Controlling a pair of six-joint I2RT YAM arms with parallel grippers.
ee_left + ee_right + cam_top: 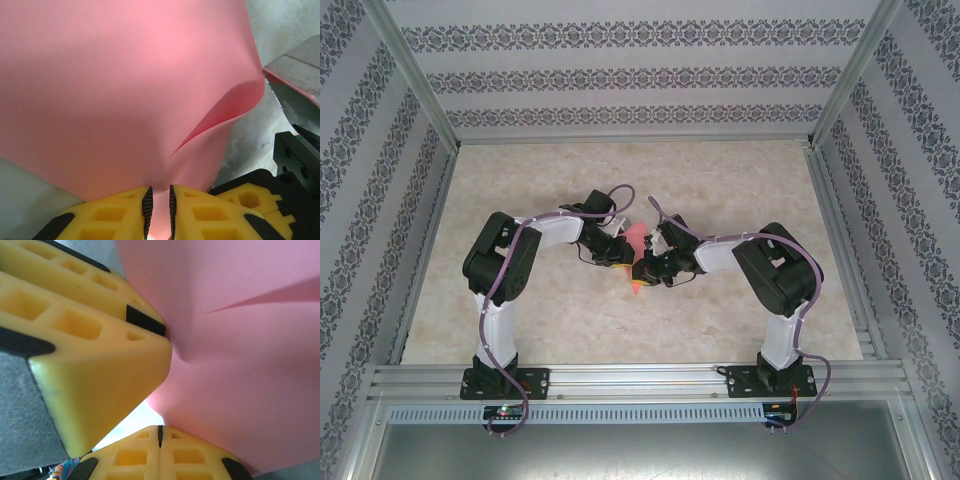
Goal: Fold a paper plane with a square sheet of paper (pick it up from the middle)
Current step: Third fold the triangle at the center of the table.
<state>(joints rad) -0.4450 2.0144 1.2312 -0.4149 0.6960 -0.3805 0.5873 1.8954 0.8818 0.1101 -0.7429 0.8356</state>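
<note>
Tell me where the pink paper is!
In the middle of the top view, the pink paper is pinched by the right gripper, with the left gripper still part open at it.

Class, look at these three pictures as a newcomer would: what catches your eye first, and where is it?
The salmon-pink square sheet of paper stands out first, between the two arms over the middle of the pale table. In the left wrist view it billows and curls, with the left gripper still part open at its bottom. The right gripper is shut at the sheet's lower edge.
</note>
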